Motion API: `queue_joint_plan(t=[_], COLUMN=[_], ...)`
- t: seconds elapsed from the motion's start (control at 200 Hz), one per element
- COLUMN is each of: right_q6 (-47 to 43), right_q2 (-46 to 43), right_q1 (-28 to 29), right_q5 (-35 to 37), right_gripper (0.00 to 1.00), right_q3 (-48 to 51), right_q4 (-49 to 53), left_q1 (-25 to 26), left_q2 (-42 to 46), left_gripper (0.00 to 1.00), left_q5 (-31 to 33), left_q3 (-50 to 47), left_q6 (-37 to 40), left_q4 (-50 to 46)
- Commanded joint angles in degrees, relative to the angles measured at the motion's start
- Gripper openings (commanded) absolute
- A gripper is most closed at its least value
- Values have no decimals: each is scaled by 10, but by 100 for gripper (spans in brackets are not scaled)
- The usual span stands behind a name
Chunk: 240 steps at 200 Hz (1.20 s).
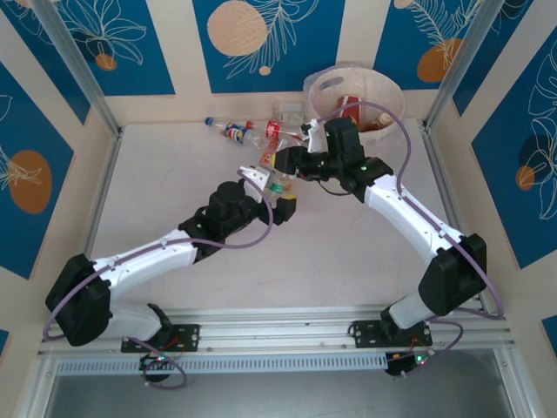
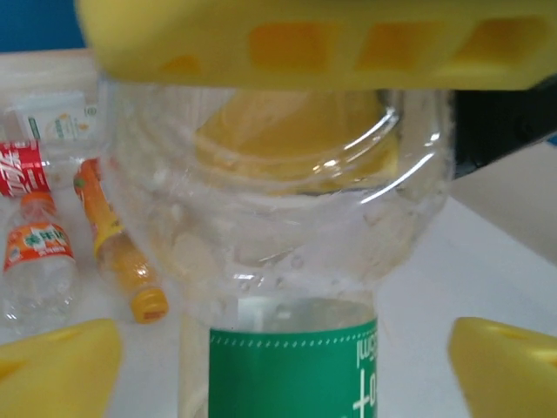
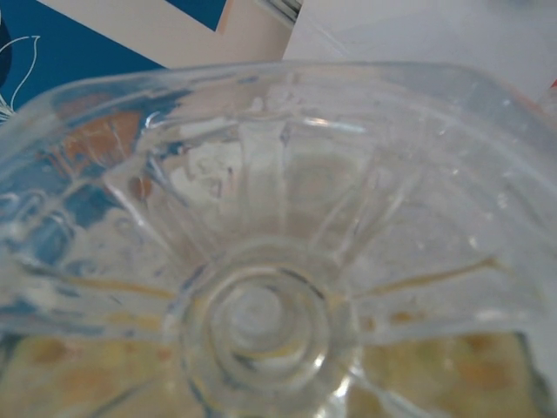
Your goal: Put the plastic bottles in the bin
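Evidently this is a hand-off at mid-table. The clear plastic bottle with the green label (image 2: pixel 291 366) sits between the two arms, well short of the large round cream-white bin (image 1: pixel 324 82) at the back, just right of centre.

The left gripper (image 1: pixel 269 188) stands wide open. In its wrist view its yellow fingers (image 2: pixel 59 370) are out at either side, apart from the bottle and holding nothing. The right gripper (image 1: pixel 284 167) is at the bottle's clear end, with one yellow finger lying across it and more yellow showing through the plastic. I cannot tell whether its jaws have fully closed on the bottle.

To do this step well, I judge that the right arm should have a firm hold before anything else moves. Thin clear plastic dents and slips, so it should squeeze only enough to hold. The left arm can then draw straight back, jaws wide, without brushing the label end. The carry should rise over the bin's rim before the bottle is let go.

As for writing, the green label has a dotted white line along its edge and white sideways lettering with a plus sign, too cropped to read. Beyond it lie three more bottles: a bottle with a red label (image 2: pixel 21 168) in white script I cannot make out, a bottle with an orange label (image 2: pixel 39 248) and unreadable print, and a slim orange bottle with an orange cap (image 2: pixel 117 248).
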State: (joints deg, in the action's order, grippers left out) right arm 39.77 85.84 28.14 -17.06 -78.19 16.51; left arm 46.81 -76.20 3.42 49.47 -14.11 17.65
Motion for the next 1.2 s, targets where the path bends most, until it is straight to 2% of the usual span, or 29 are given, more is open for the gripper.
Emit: queue_joint_plan(t=[0.0, 0.335, 0.49, 0.75, 0.95, 1.195], right_q6=[-28, -124, -138, -182, -220, -262], right_q2=[-10, 23, 68, 181, 288, 372], right_q1=[-6, -87, -137, -184, -200, -205], right_q5=[36, 141, 166, 217, 245, 280], right_gripper=[45, 45, 45, 45, 46, 50], right_q3=[-46, -229, -310, -437, -556, -628], right_q4=[31, 108, 125, 183, 257, 302], left_q1=[4, 4, 4, 4, 3, 3], left_q2=[22, 44, 54, 78, 93, 98], left_gripper=[100, 100, 100, 100, 100, 100], left_q5=[8, 21, 30, 70, 97, 113], left_q3=[13, 7, 7, -1, -16, -13], left_q6=[-4, -1, 1, 0, -2, 1], left_q4=[13, -14, -27, -54, -62, -81])
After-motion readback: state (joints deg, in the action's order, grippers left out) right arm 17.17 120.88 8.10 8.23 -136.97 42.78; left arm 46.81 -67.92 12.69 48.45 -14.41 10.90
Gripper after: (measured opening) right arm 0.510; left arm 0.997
